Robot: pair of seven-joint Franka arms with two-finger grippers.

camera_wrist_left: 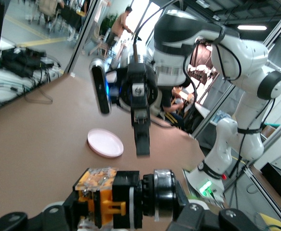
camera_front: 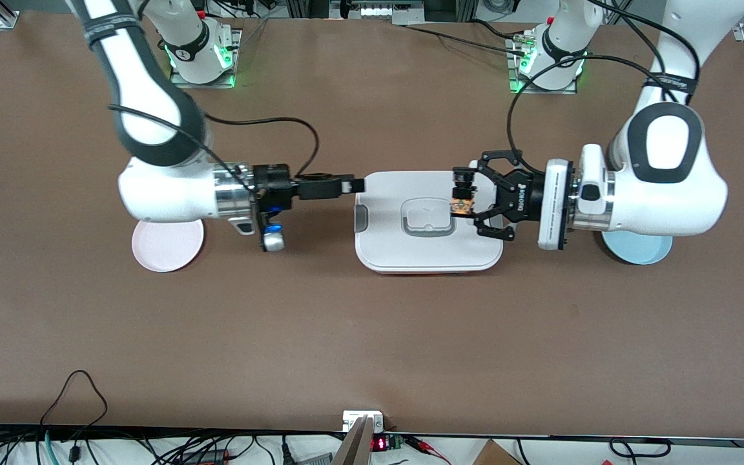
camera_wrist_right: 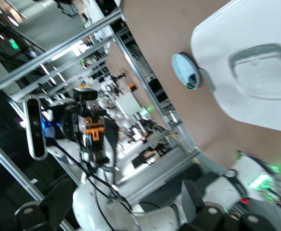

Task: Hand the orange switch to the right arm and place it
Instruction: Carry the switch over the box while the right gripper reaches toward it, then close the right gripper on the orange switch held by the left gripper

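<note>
The orange switch is a small black stub with an orange body, held in the air over the white box's end toward the left arm. My left gripper is shut on it, gripping its two ends. The left wrist view shows the orange switch close up between the left gripper's fingers. My right gripper hovers level at the box's other end, pointing at the switch with a gap between them. In the right wrist view the right gripper stands open and empty, and the orange switch faces it.
A white lidded box with a recessed handle lies mid-table under both grippers. A pink plate lies below the right arm's wrist. A pale blue plate lies below the left arm's wrist. Cables run along the table's near edge.
</note>
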